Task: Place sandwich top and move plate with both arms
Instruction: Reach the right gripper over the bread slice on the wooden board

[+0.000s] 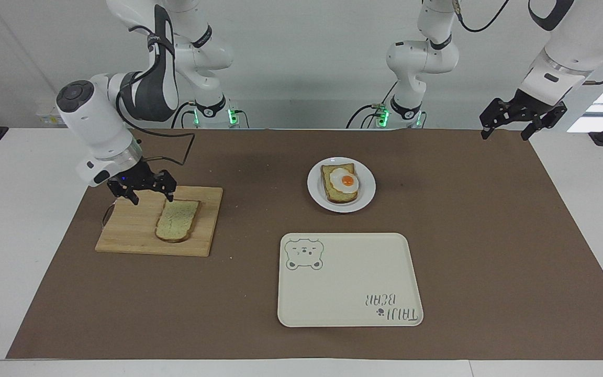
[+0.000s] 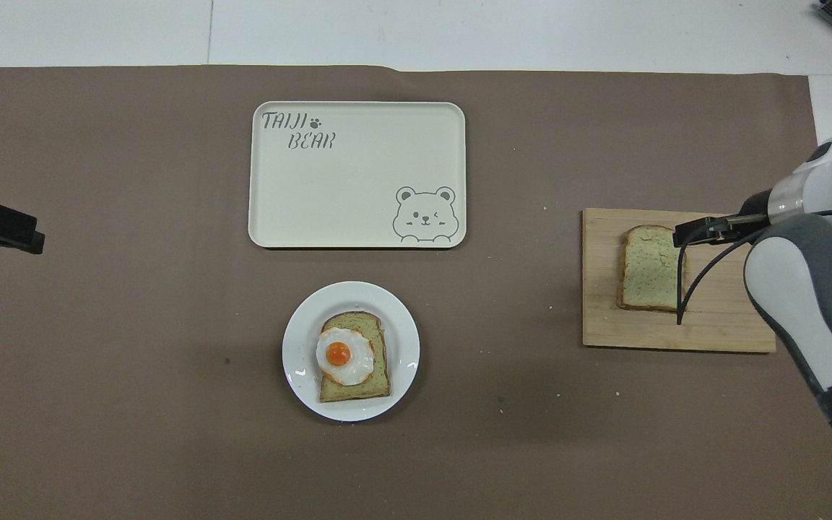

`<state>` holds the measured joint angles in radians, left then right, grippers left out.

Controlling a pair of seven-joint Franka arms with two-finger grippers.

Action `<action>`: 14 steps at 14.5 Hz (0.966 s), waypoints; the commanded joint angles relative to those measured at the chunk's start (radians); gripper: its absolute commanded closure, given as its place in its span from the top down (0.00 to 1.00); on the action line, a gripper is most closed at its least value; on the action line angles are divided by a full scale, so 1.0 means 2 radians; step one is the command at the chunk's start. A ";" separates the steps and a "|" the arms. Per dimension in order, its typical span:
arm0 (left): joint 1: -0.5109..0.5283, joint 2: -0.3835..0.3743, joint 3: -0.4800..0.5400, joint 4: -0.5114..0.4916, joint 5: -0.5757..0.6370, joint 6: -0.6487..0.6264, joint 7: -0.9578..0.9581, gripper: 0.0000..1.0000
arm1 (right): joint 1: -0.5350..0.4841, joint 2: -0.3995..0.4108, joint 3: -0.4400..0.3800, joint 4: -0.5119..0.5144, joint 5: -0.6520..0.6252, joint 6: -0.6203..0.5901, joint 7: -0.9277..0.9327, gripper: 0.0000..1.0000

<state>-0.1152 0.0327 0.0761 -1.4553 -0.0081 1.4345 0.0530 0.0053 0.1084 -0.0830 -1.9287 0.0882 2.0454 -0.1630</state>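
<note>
Right gripper (image 1: 151, 197) open over the cutting board (image 1: 134, 230), well above the sandwich top (image 1: 177, 220): pre-grasp. Next: descend, pinch the slice. Slice lies flat, long axis toward/away from robots, rounded end farther. Plate (image 1: 367, 195) mid-table with egg slice (image 1: 341, 183). Left gripper (image 1: 522, 121) open, waiting.

The bread (image 1: 177, 220) lies on the board (image 1: 134, 230) well below the open right gripper (image 1: 151, 197), toward the end nearer the plate. The plate (image 1: 367, 195), bearing the egg slice (image 1: 340, 183), sits mid-table, well apart from that gripper. The tray (image 1: 348, 303) lies farther from the robots than the plate.
</note>
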 commanded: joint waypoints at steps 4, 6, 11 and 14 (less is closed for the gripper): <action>0.002 -0.003 0.000 0.002 -0.004 -0.009 0.003 1.00 | -0.033 0.015 0.005 -0.061 0.062 0.062 -0.057 1.00; 0.002 -0.003 0.000 0.003 -0.004 -0.009 0.003 1.00 | -0.043 0.026 0.005 -0.067 0.068 0.073 -0.068 1.00; 0.002 -0.003 0.000 0.003 -0.004 -0.009 0.003 1.00 | -0.045 0.052 0.005 -0.070 0.099 0.085 -0.084 1.00; 0.002 -0.003 0.000 0.003 -0.004 -0.009 0.003 1.00 | -0.054 0.059 0.005 -0.081 0.099 0.109 -0.119 1.00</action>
<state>-0.1152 0.0327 0.0761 -1.4553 -0.0081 1.4344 0.0530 -0.0720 0.2212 -0.0845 -2.0680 0.2545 2.2246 -0.3356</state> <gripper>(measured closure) 0.000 0.000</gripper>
